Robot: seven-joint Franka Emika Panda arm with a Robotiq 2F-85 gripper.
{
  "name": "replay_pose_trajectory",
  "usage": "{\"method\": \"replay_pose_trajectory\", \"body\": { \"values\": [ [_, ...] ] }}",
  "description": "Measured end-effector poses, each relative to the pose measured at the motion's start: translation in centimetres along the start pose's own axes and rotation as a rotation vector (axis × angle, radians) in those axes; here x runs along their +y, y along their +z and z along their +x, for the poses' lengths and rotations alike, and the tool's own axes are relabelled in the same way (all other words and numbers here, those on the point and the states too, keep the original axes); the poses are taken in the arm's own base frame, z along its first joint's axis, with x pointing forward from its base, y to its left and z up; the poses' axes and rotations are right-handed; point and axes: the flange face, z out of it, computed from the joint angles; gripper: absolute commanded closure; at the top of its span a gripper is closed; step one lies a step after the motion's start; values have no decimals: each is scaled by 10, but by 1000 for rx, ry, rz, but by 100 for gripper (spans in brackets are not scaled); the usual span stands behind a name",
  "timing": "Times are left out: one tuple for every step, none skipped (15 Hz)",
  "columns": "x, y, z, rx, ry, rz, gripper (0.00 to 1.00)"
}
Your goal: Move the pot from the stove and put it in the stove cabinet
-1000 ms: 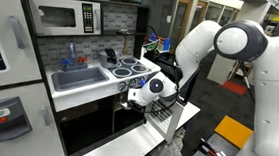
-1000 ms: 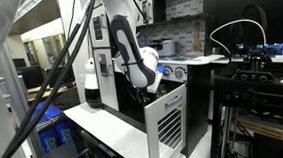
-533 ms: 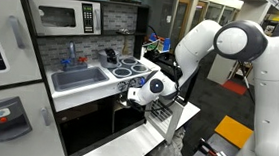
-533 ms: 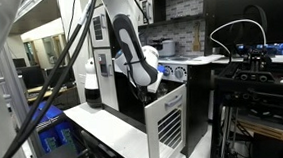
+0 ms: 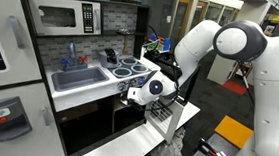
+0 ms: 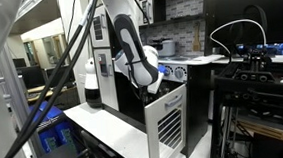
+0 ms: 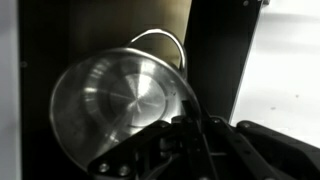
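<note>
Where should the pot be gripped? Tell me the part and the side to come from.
Pinch the thin rim, coming from the side away from the wire handle. The pot is an open, hollow bowl that looks too wide to span, so its upstanding wall is the likeliest purchase. The wrist view shows the hand clamped on the rim in just this way.

dim soft wrist view, sheen on pot [image 7: 120,100], bright exterior views

Silver pot [image 7: 120,100], white slatted door [image 6: 168,125]
</note>
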Motion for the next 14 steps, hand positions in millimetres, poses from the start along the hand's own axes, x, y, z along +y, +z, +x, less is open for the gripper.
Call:
{"method": "replay_pose_trajectory", "body": {
  "values": [
    [-1,2,-1,-7,2,-2,99],
    [-3,4,-1,-12,2,-1,99],
    [-5,7,-1,-15,1,1,99],
    [-7,9,-1,-17,0,3,99],
    [-9,10,0,-17,-1,6,99],
    [-10,12,0,-16,-2,8,99],
    [-11,13,1,-16,-3,10,99],
    [-12,14,1,-16,-4,11,99],
    [-12,15,1,-16,-5,11,99],
    [-12,16,2,-17,-5,11,99],
    [-11,17,1,-18,-5,9,99],
    [-10,17,1,-19,-5,7,99],
    [-10,17,1,-20,-5,5,99],
    [-9,17,1,-23,-5,2,99]
  ]
}}
